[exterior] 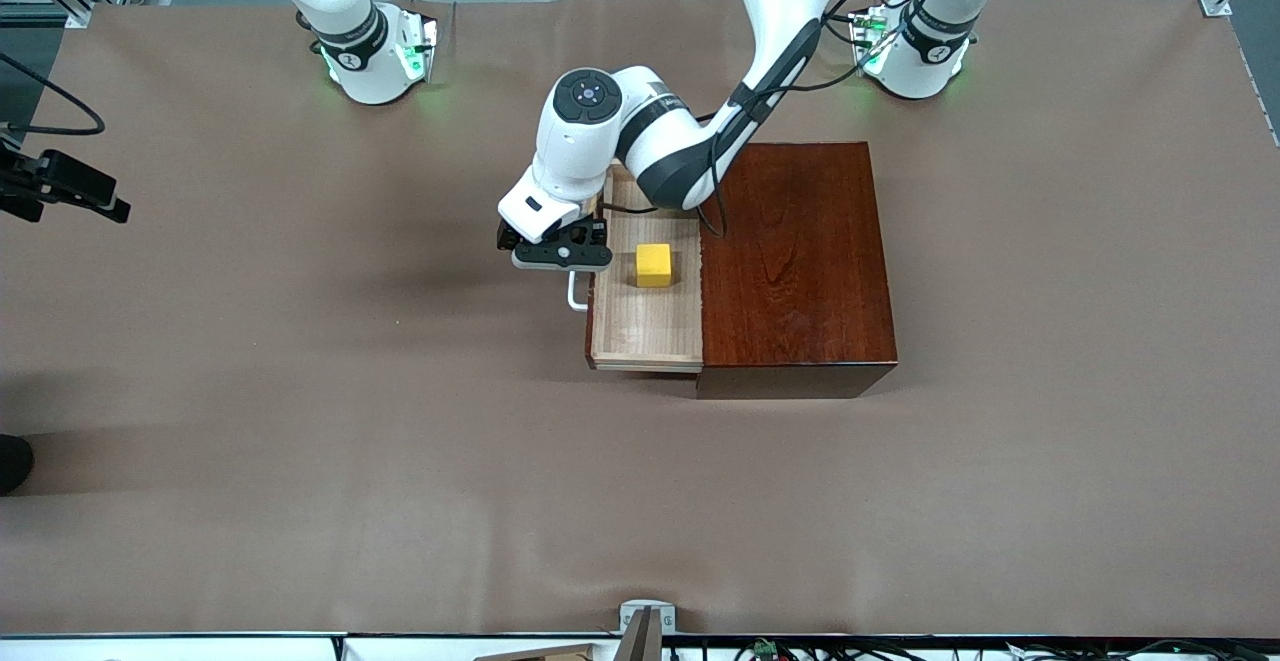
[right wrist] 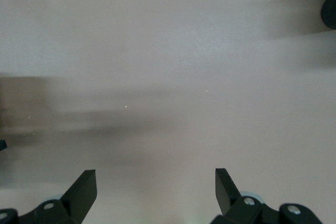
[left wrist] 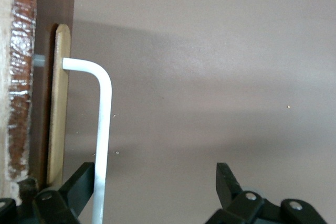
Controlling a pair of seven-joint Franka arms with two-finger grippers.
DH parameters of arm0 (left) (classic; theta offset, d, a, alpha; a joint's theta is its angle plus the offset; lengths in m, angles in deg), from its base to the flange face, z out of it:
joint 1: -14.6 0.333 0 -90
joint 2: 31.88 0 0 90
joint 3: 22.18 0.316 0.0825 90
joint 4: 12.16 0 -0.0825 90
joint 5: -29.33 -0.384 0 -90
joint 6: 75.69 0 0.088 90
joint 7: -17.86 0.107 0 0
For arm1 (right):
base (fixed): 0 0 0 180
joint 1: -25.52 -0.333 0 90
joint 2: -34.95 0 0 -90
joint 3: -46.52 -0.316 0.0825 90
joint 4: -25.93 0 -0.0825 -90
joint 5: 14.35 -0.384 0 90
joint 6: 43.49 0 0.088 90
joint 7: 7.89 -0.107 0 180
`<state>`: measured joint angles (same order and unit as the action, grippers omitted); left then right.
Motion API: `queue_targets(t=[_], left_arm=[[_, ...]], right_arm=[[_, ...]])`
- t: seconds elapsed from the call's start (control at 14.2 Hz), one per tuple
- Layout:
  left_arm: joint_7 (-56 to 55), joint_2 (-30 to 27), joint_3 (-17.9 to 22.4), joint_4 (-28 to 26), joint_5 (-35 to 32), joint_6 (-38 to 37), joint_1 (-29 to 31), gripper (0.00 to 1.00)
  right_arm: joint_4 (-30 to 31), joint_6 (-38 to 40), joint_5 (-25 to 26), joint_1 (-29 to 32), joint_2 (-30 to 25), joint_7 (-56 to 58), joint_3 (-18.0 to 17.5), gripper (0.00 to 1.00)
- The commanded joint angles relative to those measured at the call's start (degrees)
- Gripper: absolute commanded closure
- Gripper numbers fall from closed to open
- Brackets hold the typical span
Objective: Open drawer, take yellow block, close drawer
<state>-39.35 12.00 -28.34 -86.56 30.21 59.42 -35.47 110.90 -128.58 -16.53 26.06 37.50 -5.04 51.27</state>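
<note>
- Front view: the drawer (exterior: pixel 645 326) is pulled out of the reddish-brown wooden box (exterior: pixel 795 261) toward the right arm's end of the table (exterior: pixel 300 391). The yellow block (exterior: pixel 654 265) sits inside on the pale drawer floor, loose. The left gripper (exterior: pixel 556 253) is right at the drawer's front, over the white handle (exterior: pixel 576 296). The right arm waits off at the view's edge, with its dark gripper (exterior: pixel 60 186) showing.
- Left wrist view: the left gripper (left wrist: pixel 152 192) has its jaws wide apart, with the white handle bar (left wrist: pixel 102 129) just inside one finger (left wrist: pixel 79 190), not squeezed.
- Right wrist view: the right gripper (right wrist: pixel 156 190) hangs over bare table, jaws apart and holding nothing.
</note>
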Motion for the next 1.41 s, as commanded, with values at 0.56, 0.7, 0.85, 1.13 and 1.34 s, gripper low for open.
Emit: queue_targets(t=[0.56,0.7,0.85,1.13,1.34], left_arm=[[-7.91,-7.83,-0.17,2.51,5.09,-10.73,-1.35,0.00],[-7.91,-12.30,1.67,2.51,5.01,-18.53,-1.09,0.00],[-7.56,-17.31,4.66,2.42,4.92,-27.49,-0.12,0.00],[0.91,-25.67,5.73,1.37,4.13,-42.26,6.63,0.00],[14.38,-30.07,5.73,1.02,3.86,-50.98,14.10,0.00]], right_arm=[[-0.95,0.09,-0.81,0.86,0.44,-0.48,-0.79,0.00],[-0.95,0.10,-0.81,0.86,0.44,-0.48,-0.79,0.00],[-0.95,0.01,-0.81,0.69,0.62,-0.48,-0.79,0.00],[-1.03,-0.43,-1.16,0.42,1.67,-0.48,-0.97,0.00],[-1.12,-1.05,-3.00,0.16,4.03,-0.48,-1.14,0.00]])
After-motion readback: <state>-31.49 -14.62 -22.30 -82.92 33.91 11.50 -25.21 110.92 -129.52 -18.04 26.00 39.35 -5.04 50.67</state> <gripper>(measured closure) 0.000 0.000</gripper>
